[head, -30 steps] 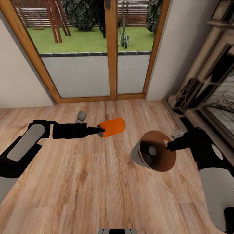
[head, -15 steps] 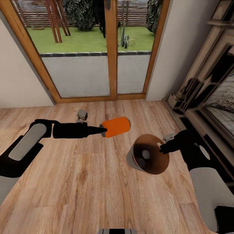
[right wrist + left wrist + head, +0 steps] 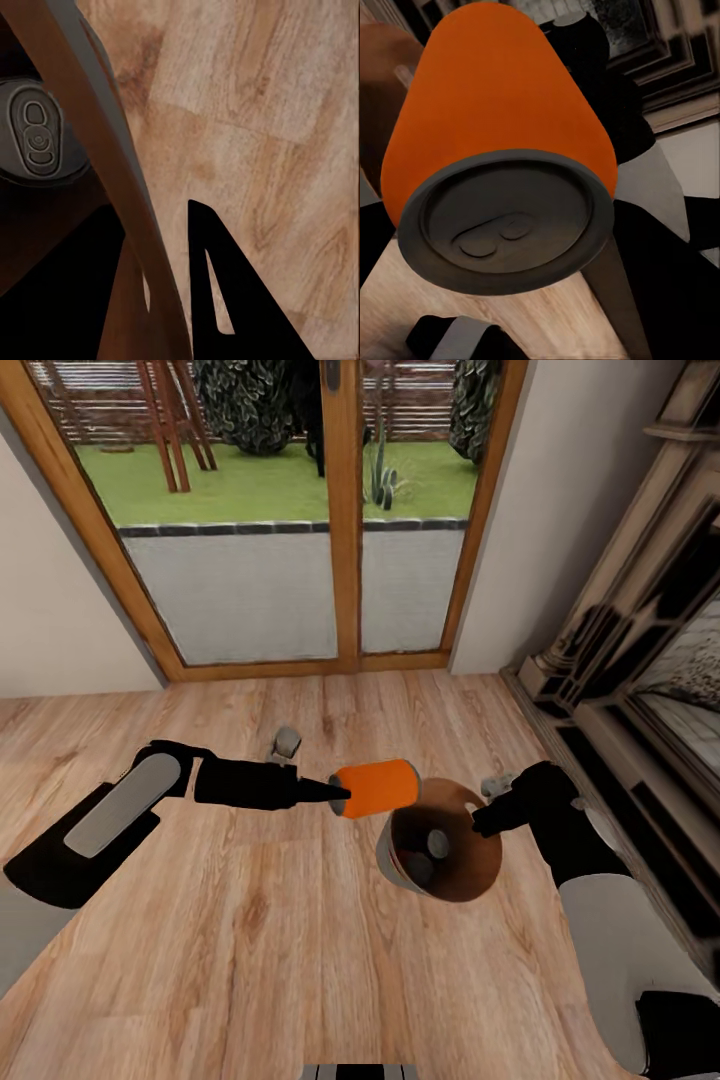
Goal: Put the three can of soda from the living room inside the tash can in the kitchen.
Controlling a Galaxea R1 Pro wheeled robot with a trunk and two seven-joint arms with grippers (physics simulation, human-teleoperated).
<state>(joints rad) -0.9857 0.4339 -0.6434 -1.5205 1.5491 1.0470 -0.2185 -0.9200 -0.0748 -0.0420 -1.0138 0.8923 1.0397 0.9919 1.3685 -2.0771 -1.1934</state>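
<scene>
A can of soda (image 3: 377, 788), orange and lying sideways, is held off the floor by my left gripper (image 3: 338, 797), which is shut on its end. Its far end touches or overlaps the rim of the tash can (image 3: 452, 884). The left wrist view has the can's (image 3: 502, 120) grey top close up. The bin is tilted with its brown inside facing me and is held by my right gripper (image 3: 484, 819), shut on the rim. Two more cans lie inside it, grey tops (image 3: 437, 844) showing. In the right wrist view the bin wall (image 3: 112, 172) runs beside one dark finger (image 3: 221, 300), with a can top (image 3: 36, 139) inside.
Wood-framed glass doors (image 3: 345, 510) stand ahead, with a pale wall (image 3: 60, 620) on the left. A carved fireplace (image 3: 640, 650) lines the right side close to my right arm. Wood-plank floor (image 3: 250, 940) spreads below both arms.
My left gripper has carried the orange can right and nearer, up to the bin's rim. My right gripper has brought the tilted bin left toward the can.
</scene>
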